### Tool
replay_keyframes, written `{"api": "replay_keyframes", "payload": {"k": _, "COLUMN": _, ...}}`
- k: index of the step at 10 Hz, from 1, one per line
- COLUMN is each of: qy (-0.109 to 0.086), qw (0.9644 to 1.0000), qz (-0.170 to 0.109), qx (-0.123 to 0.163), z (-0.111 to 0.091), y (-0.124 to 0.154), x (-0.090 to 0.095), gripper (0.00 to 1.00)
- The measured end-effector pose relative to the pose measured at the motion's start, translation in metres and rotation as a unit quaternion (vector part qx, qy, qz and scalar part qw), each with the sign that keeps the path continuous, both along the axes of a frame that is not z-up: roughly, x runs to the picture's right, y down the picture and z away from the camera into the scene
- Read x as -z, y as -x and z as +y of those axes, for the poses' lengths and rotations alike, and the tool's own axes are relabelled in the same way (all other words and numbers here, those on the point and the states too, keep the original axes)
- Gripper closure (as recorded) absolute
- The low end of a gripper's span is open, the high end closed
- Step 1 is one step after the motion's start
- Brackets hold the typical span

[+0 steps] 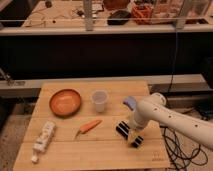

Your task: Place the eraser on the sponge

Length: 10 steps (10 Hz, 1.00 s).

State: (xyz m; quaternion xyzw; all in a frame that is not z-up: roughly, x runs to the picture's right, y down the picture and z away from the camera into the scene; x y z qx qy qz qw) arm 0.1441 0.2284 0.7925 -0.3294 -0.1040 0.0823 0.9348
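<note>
The black eraser (122, 129) with thin white stripes lies on the wooden table (100, 150), right of centre near the front. My gripper (131, 132) hovers over its middle, open. The eraser's two ends stick out from under it. The light-blue sponge (129, 101) lies just behind, near the table's right edge, and the white arm (170, 117) covers part of it.
An orange-brown bowl (65, 102) sits at the back left and a clear plastic cup (99, 100) at the back centre. An orange carrot-like thing (89, 126) lies mid-table. A white tube (43, 137) lies at the front left. Cables (175, 145) trail on the floor to the right.
</note>
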Motion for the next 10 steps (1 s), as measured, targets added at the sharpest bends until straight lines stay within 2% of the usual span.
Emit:
{"api": "replay_keyframes", "payload": {"k": 7, "qy": 0.012, "qw": 0.9999, "qz": 0.002, "qx": -0.007, "z": 0.0035, "y": -0.0047, "x": -0.0066, "gripper": 0.2}}
{"api": "replay_keyframes", "payload": {"k": 10, "qy": 0.011, "qw": 0.9999, "qz": 0.003, "qx": -0.002, "z": 0.0031, "y": -0.0047, "x": -0.0103, "gripper": 0.2}}
